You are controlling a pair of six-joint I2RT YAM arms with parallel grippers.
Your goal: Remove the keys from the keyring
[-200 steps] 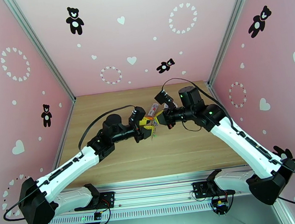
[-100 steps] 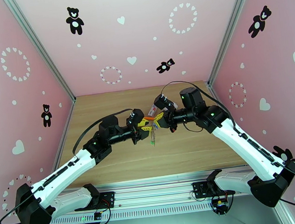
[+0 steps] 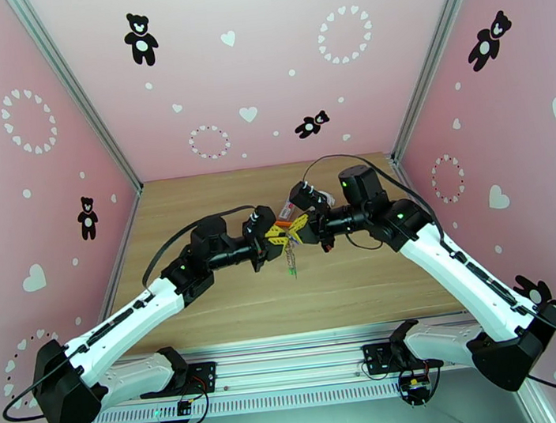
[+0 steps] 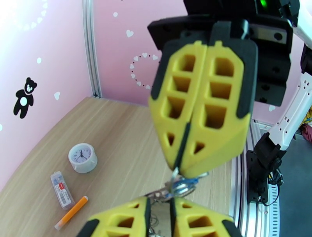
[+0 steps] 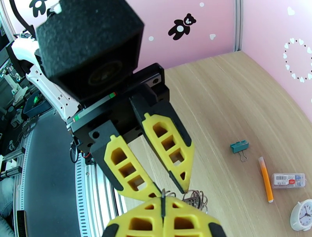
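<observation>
A white clock (image 4: pixel 82 157), orange pen (image 4: pixel 71 212), clear case (image 4: pixel 61 190) (red-labelled) and teal clip (image 5: pixel 239 147) lie on the table (image 4: pixel 117 132).

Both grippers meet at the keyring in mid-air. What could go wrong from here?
The right gripper pinches the keyring by its fingertips alone, so a tug may pull it free. The left gripper, jaws slightly apart around the thin rings, may close on nothing. The keys hang above the table; a slip would drop them.
</observation>
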